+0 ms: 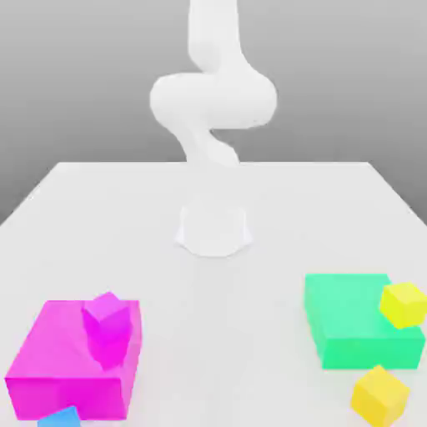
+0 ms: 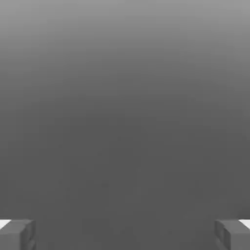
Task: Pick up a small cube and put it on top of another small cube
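The gripper (image 2: 125,234) stands wide apart with nothing between its fingers; the golden cube (image 1: 381,395) lies near the green slab (image 1: 359,321), the lemon-yellow cube (image 1: 404,303) resting on that slab's edge; the likeness of the two yellows risks grabbing the wrong one.

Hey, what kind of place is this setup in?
Likely a simulated tabletop test scene: a plain white table, a white robot arm against a blank grey backdrop, and flat-coloured blocks like the green slab.
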Available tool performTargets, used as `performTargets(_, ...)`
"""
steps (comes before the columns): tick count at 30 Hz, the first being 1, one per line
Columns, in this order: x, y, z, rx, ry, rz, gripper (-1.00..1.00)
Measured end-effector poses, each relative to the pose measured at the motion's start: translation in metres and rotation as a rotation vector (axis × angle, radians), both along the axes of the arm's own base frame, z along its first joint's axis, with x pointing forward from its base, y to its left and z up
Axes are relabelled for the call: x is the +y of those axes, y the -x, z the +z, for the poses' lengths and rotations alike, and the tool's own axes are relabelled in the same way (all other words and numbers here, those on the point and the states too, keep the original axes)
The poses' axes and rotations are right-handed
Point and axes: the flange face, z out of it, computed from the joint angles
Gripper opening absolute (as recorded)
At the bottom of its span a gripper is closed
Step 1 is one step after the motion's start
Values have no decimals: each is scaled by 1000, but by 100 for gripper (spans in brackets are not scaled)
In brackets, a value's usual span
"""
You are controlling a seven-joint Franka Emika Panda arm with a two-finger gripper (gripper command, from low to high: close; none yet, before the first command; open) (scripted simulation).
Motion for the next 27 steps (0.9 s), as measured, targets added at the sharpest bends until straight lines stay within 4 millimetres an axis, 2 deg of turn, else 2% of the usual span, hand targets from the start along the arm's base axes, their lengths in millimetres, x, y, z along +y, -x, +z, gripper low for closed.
performTargets(3,22,-37,-42,80,38,44,0)
performTargets(7,51,-76,-102,182,84,107,0)
performTargets(11,83,-104,-167,281,123,178,0)
performTargets(14,106,-117,-219,355,149,235,0)
performTargets(17,132,-124,-272,427,172,300,0)
performTargets(21,167,-122,-343,523,196,391,0)
performTargets(27,206,-100,-450,668,211,514,0)
